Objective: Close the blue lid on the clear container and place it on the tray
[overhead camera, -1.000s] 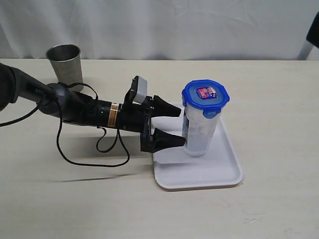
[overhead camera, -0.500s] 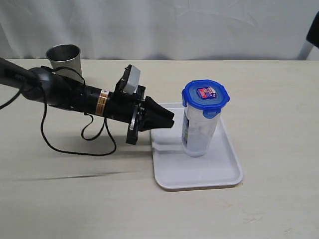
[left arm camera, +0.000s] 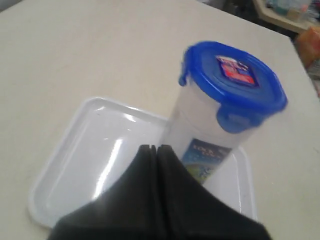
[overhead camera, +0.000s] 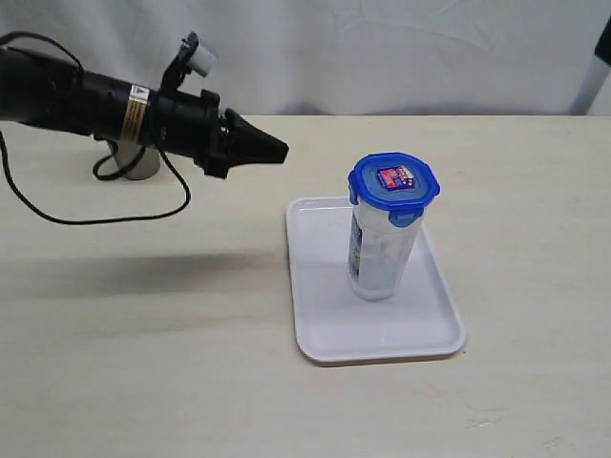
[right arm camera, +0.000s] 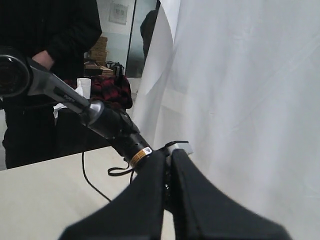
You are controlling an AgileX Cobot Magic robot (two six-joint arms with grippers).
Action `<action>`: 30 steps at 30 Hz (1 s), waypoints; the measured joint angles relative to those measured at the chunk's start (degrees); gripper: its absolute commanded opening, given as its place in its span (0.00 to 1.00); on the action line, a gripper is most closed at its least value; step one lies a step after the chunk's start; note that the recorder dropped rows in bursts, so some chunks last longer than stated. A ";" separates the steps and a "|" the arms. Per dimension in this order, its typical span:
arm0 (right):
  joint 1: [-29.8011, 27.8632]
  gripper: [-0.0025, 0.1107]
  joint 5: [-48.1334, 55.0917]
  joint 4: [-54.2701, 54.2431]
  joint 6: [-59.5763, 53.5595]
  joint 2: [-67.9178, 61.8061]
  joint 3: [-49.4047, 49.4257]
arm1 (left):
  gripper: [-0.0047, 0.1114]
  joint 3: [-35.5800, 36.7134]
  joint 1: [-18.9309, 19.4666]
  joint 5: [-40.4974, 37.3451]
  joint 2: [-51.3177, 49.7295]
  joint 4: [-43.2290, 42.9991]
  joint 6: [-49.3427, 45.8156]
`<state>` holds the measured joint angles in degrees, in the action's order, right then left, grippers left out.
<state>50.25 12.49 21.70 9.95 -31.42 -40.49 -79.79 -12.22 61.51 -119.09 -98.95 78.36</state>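
- While the tall clear plastic canister (overhead camera: 380, 258) stands upright on the flat white rectangular tray (overhead camera: 325, 334), inside its rim, with the roundish blue snap-flap lid (overhead camera: 393, 181) seated on top, it is a tall thing on a narrow foot. I'd judge that a sideways brush from an arm passing low would tip it.
- The left gripper (overhead camera: 277, 151) hangs raised and well apart from the canister, its black jaws pressed together on nothing. A sweep across the tray at lid height is what would cause that knock.
- The lid flaps I can see look folded down, but the far ones are hidden, so I can't tell whether all are snapped. An unlatched one could let the lid lift.
- A black cable (overhead camera: 95, 221) droops in a loop under the left arm, near the steel tumbler (overhead camera: 134, 164) half hidden behind it. The loop could snag the cup and drag it.
- The right gripper (right arm camera: 169, 155) is pinched together too, empty, and faces a white curtain (right arm camera: 240, 100). It looks like no threat from there.
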 measured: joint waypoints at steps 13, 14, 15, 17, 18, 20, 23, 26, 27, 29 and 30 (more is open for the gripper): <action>0.00 0.06 -1.36 2.56 0.00 6.36 -1.45 | 0.04 3.25 0.26 -12.78 24.31 -1.08 15.33; 0.00 0.06 -1.36 2.56 0.00 7.70 -1.47 | 0.04 3.73 0.26 -14.09 25.96 -1.08 15.69; 0.00 0.06 -1.36 2.56 0.00 10.42 -1.47 | 0.04 5.10 0.26 -17.48 30.18 -1.18 16.54; 0.00 0.06 -1.48 2.16 0.00 14.10 -1.47 | 0.04 7.80 0.26 -22.12 36.73 -1.18 17.13; 0.00 0.06 -1.48 1.94 0.00 15.12 -1.47 | 0.04 8.71 0.26 -23.47 38.52 -1.18 17.23; -0.10 0.06 -1.61 0.45 0.00 19.48 -0.98 | 0.04 13.61 0.26 -29.29 46.80 -1.18 17.33; -0.10 0.06 -1.72 -0.65 0.11 23.69 0.72 | 0.04 20.32 0.26 -35.02 56.58 -1.18 17.46; -0.10 0.06 -1.72 -1.08 0.11 26.56 2.45 | 0.04 26.96 0.26 -38.79 66.98 -1.29 17.46; -0.10 0.06 -1.72 -1.36 0.11 27.14 2.77 | 0.04 28.52 0.26 -39.22 69.75 -1.29 17.59; -0.10 0.06 -1.72 -2.12 0.11 27.47 3.12 | 0.04 31.35 0.26 -39.44 75.20 -1.29 18.92; -0.10 0.06 -1.60 -2.24 0.11 27.47 3.12 | 0.04 32.43 0.26 -39.44 77.44 -1.29 19.58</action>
<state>50.14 10.89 19.47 10.06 -3.95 -37.38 -47.36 -11.96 22.07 -41.65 -100.24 97.94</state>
